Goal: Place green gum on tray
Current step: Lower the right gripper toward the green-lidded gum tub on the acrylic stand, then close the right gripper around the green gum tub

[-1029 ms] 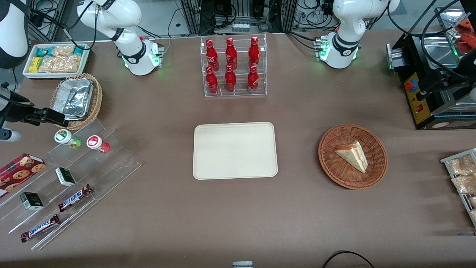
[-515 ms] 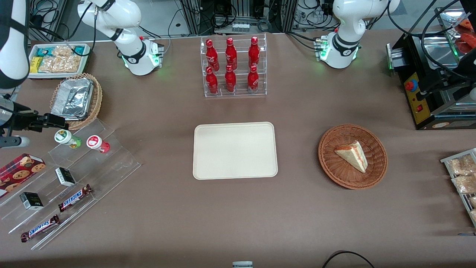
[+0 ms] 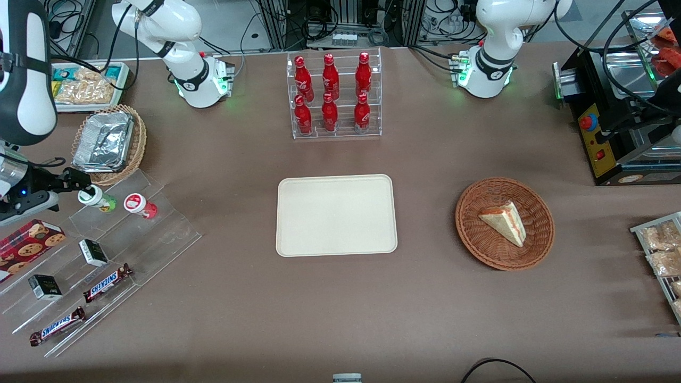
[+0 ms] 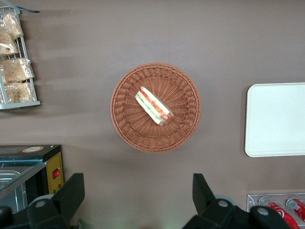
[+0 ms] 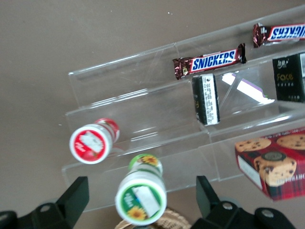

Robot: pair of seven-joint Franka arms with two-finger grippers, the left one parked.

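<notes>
**A:** Where is the end effector [image 3: 85, 183]?

**B:** At the working arm's end of the tabletop [image 3: 266, 308], right at the green gum [image 3: 96, 197]. In the wrist view its two fingers [image 5: 71, 200] stand spread, one on either side of the bottle's white lid, gripping nothing.

**A:** And the gum itself?

**B:** Upright on the top step of the clear acrylic stand [image 3: 133, 234], just beside the red gum [image 3: 139, 205]. The tray [image 3: 336, 215] lies bare at mid-tabletop, well apart from both.

**A:** What differs from a second ago?

**B:** The end effector has come down. A second ago it hung over the edge of the wicker basket of foil [image 3: 109, 143], farther from the front camera than the bottle; half a second ago it was lower and drawn toward the table's edge; now its tips are still above the lid. The arm's white link has swung in over the white bin of snacks [image 3: 88, 88]. The bottles, tray and bars have not shifted.

**A:** Any writing?

**B:** Two bars read "SNICKERS" [image 5: 209, 61] on the lower steps. One small dark box [image 5: 289, 78] reads "Face"; the other [image 5: 206, 99] shows only fine white print I cannot make out. The green lid carries a sunflower picture. A red box of chocolate-chip cookies [image 5: 271, 160] sits next to the stand. The red bottles [image 3: 330, 93] in the clear rack bear white script too small to read.
</notes>
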